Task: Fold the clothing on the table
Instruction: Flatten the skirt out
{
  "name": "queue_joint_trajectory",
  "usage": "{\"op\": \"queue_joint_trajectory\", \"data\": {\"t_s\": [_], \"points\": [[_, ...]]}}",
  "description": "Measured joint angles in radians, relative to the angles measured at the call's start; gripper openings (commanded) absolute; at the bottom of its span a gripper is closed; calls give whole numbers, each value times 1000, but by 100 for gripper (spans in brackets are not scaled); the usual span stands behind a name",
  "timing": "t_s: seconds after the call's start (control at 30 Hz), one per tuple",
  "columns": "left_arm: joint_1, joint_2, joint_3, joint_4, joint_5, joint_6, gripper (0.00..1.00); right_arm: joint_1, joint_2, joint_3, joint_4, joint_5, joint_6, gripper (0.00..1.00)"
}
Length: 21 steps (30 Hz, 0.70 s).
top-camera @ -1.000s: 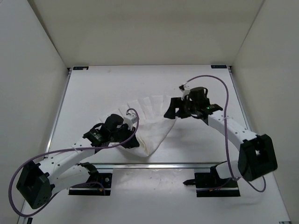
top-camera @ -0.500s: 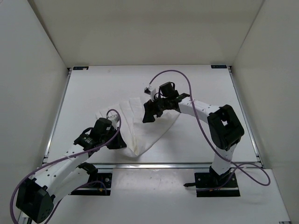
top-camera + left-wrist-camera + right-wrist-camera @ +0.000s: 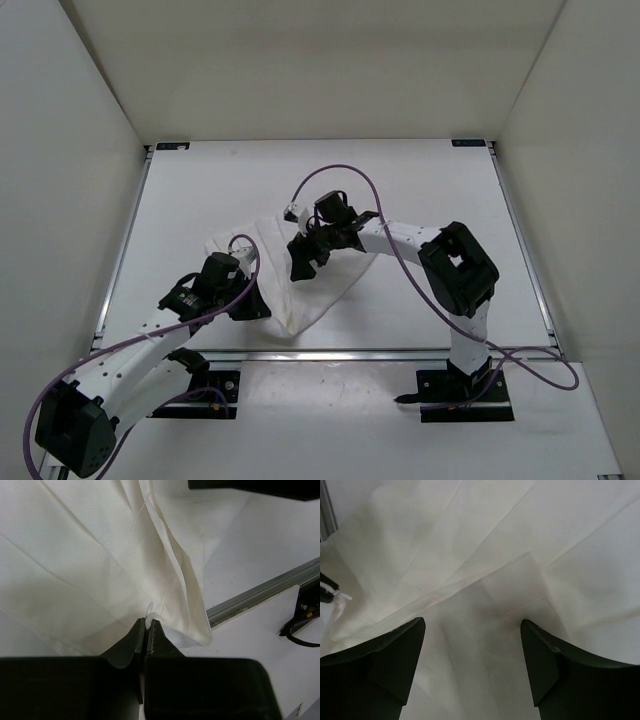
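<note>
White walls [image 3: 300, 60] enclose the matte table [image 3: 430, 180], with a silver rail [image 3: 400, 352] running along its near edge. The clothing [image 3: 322, 290], a thin white pleated garment, lies on the table left of centre, bunched and partly doubled over, its lower corner close to the rail. The left gripper [image 3: 148, 624] has its fingers pressed together on a small tuck at the garment's edge. The right gripper [image 3: 472, 627] hangs over the garment's upper middle, its jaws spread wide, with creased fabric showing between the two fingers.
</note>
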Motion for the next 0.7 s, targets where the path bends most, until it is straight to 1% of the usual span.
{"op": "queue_joint_trajectory", "data": {"t_s": [0.27,0.43,0.47,0.5,0.53,0.57,0.6,0.7], "points": [[-1,-16,0,-1,6,3,0,-23,86,140,21,47,-34,74],[0,-19,0,-1,14,2,0,-37,127,170,30,26,-36,71],[1,-20,-2,0,16,2,0,-39,133,169,28,22,-36,67],[2,-22,-3,0,17,2,0,-39,138,169,26,21,-38,60],[3,-23,-6,0,18,2,0,-38,142,167,25,21,-44,56],[5,-25,-8,0,18,2,0,-36,143,163,24,20,-46,50],[6,-26,-10,0,19,2,0,-33,144,158,23,18,-47,48],[13,-26,-13,0,23,2,0,-31,145,143,23,-2,-35,49]]}}
